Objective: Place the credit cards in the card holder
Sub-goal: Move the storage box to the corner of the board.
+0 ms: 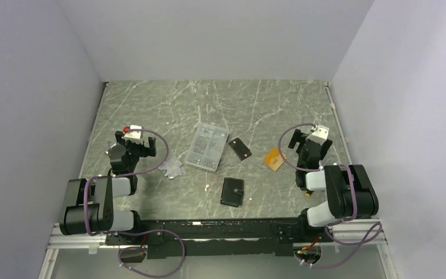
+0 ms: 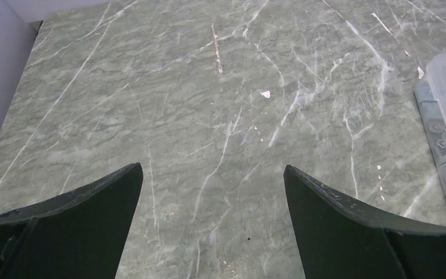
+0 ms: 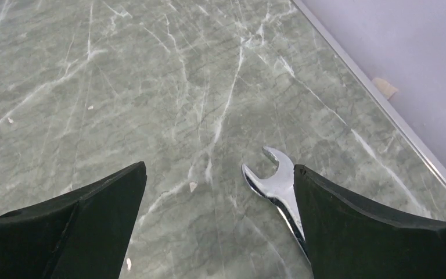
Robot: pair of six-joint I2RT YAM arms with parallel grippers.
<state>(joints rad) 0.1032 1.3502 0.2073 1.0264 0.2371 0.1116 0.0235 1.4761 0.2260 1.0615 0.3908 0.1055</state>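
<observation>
- Nearest the lens, the left gripper (image 2: 212,167) hangs over the grey-green marble table (image 2: 209,87), fingers spread wide, holding nothing.
- Right gripper (image 3: 219,166) is equally wide and empty, with a shiny steel wrench (image 3: 276,186) beside its right finger.
- Small black leather-like folding card holder (image 1: 232,192) lies at front centre.
- Black credit card (image 1: 240,149) lies beside the clear plastic box of screws (image 1: 207,146); the orange-tan credit card (image 1: 273,158) lies near the right gripper.
</observation>
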